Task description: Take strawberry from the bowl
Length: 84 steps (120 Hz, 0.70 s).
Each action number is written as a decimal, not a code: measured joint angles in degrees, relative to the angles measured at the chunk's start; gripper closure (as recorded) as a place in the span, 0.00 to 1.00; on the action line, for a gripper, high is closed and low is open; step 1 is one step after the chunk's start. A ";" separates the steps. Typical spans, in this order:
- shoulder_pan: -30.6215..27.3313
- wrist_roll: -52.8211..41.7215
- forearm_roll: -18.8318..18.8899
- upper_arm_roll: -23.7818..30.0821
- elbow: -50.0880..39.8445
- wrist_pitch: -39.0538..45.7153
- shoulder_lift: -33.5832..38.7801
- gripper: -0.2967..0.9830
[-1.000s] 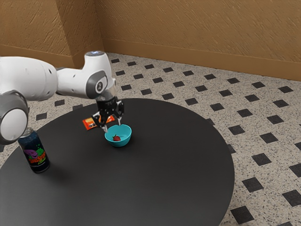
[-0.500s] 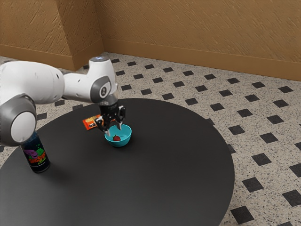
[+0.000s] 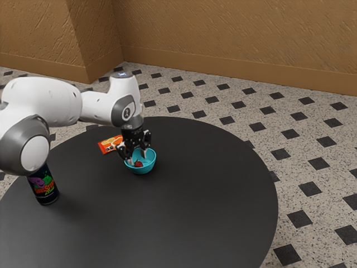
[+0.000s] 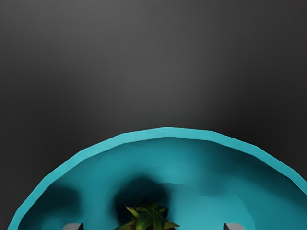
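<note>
One strawberry (image 4: pixel 150 219) in one bowl (image 3: pixel 145 168), one packet (image 3: pixel 109 145), one can (image 3: pixel 44 188), one gripper (image 3: pixel 138 159) at bowl, spread wide, unloaded.

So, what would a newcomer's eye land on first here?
Probably the bright turquoise bowl on the round black table, with a red strawberry inside and the open, black two-finger tool right over it. Next, the bulky white arm entering from the exterior view's left.
</note>
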<state>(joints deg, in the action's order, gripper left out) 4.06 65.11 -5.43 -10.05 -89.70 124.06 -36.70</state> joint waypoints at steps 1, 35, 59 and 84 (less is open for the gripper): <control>0.00 0.01 -0.01 0.01 0.01 0.00 -0.02 0.50; 0.42 0.32 -0.29 0.04 -0.05 0.53 -0.37 0.50; 0.47 0.48 -0.33 0.04 -0.01 0.77 -1.19 0.52; 0.70 0.59 -0.29 0.04 -0.02 0.87 -1.21 0.56</control>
<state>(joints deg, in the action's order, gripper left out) 4.76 65.70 -5.72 -10.02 -89.73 124.93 -37.90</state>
